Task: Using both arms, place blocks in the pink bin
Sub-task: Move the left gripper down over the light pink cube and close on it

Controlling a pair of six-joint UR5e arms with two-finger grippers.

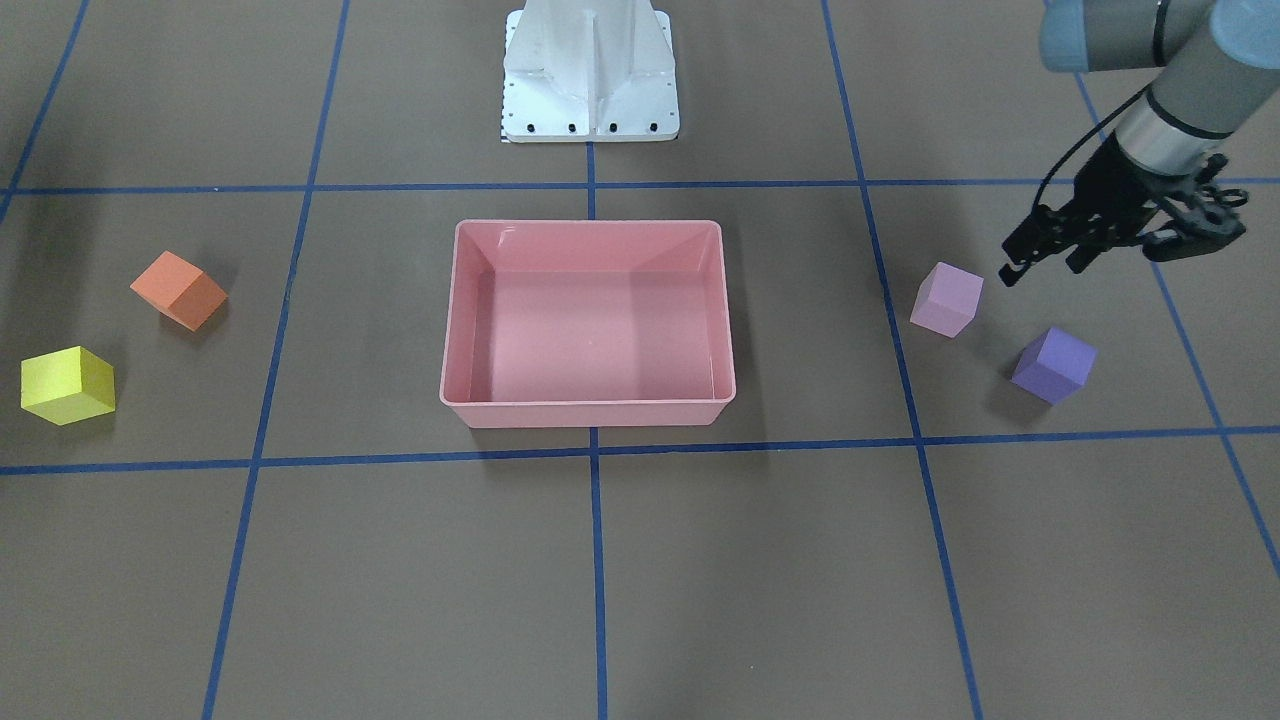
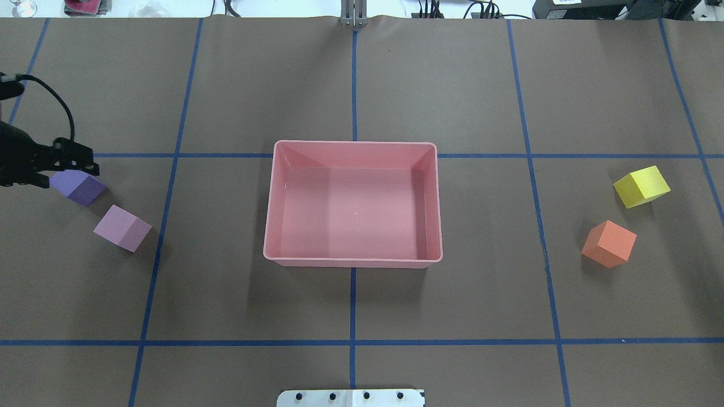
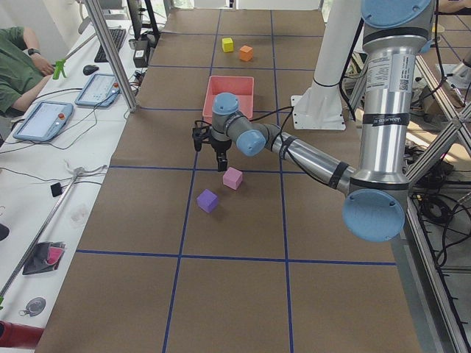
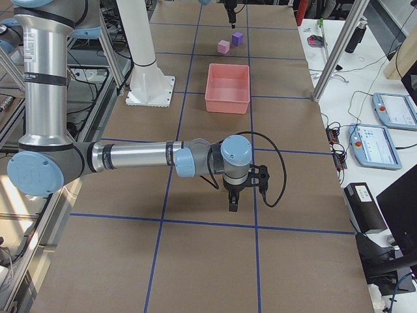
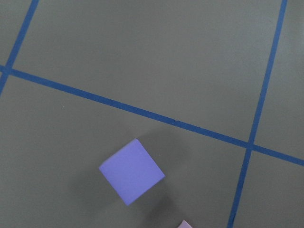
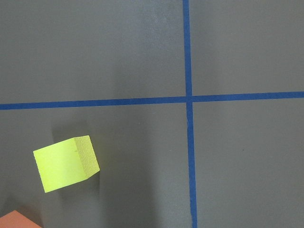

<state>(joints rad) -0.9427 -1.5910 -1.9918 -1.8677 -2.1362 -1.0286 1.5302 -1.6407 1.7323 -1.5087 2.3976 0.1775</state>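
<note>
Purple block (image 2: 77, 187) lies on the table (image 2: 350, 85) below the left claw (image 1: 1042, 268), which hangs open, empty and off-centre, with the lilac block (image 2: 121, 228) near; we judge an uncorrected descent could clip a corner and shove one block into the other. Farther on, the pink bin (image 2: 353, 143) sits mid-table holding no block, and both claws reaching it together could collide. Farthest lie the yellow block (image 2: 642, 186) and orange block (image 2: 609, 243); the right claw (image 4: 232, 203) hangs open and empty.
</note>
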